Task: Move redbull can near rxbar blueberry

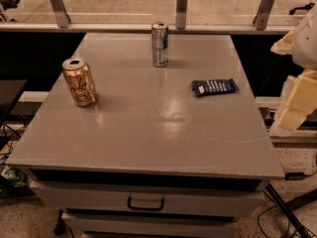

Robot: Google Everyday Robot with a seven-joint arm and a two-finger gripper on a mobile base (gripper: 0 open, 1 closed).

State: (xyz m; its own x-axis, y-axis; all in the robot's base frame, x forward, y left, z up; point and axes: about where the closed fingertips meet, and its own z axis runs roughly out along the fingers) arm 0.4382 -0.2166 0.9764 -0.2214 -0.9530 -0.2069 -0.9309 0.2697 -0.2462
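The redbull can [159,44] stands upright near the far edge of the grey table [148,133], about the middle. The rxbar blueberry [214,87], a flat dark navy wrapper, lies on the right side of the table, nearer to me and to the right of the can. My gripper [293,114] shows as cream-coloured parts at the right edge of the view, beyond the table's right side and apart from both things. It holds nothing that I can see.
A wider gold can [79,82] stands upright on the left side of the table. A glass railing with metal posts [182,6] runs behind the table. A drawer handle [145,203] shows on the table's front. Cables lie on the floor at right.
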